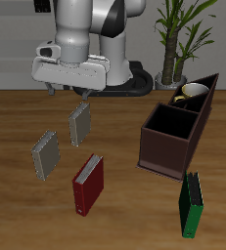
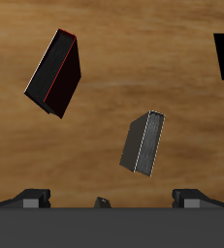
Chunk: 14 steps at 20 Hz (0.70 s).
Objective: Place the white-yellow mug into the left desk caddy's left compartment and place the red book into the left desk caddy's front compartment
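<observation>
Grey books (image 1: pixel 80 124) flank the red book (image 1: pixel 88 185); jaws (image 1: pixel 67 91) apart, empty.

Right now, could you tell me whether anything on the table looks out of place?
The white-yellow mug lies tipped on its side in the left desk caddy. The red book sits on the table, outside the caddy.

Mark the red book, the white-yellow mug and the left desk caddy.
red book (image 1: pixel 88 185), exterior view, middle of its cover.
white-yellow mug (image 1: pixel 192 93), exterior view, its pale rim inside the caddy's far section.
left desk caddy (image 1: pixel 165 151), exterior view, outer wall of the big square section.
</observation>
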### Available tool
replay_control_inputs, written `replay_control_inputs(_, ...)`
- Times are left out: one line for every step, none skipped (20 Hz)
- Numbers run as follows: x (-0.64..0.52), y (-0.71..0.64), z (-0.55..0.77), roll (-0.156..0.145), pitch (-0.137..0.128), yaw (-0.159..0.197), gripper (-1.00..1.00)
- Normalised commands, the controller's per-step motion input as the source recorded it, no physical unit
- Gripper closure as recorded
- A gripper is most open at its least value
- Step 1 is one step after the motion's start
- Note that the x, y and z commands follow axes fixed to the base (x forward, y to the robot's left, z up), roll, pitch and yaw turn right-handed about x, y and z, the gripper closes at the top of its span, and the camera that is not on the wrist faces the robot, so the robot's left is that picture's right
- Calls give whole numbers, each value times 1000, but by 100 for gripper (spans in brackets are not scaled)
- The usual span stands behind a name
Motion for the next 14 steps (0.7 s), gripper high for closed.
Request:
replay_control_inputs(120,-124,-16,52,-11,-6,-100)
replay_control_inputs(110,-229,-39,-14,-5,46,-100)
replay_control_inputs(37,-185,-36,-26,9,-22,-100)
replay_control_inputs(100,-313,-57,-15,-2,-40,-100)
replay_control_inputs(136,-212,-96,13,13,106,-100)
replay_control_inputs(83,-360,8,-79,26,-96,-100)
replay_control_inputs(150,-264,-45,54,16,-38,-100)
replay_control_inputs(225,-210,14,-26,30,-45,-100)
replay_control_inputs(119,-48,27,-9,4,-56,-100)
replay_control_inputs(272,52,10,30,6,-24,-100)
replay_control_inputs(350,81,-43,-9,38,3,-100)
replay_control_inputs(173,64,-12,6,11,2,-100)
replay_control_inputs(550,285,70,71,39,-65,-100)
replay_control_inputs(377,209,32,33,-17,-4,-100)
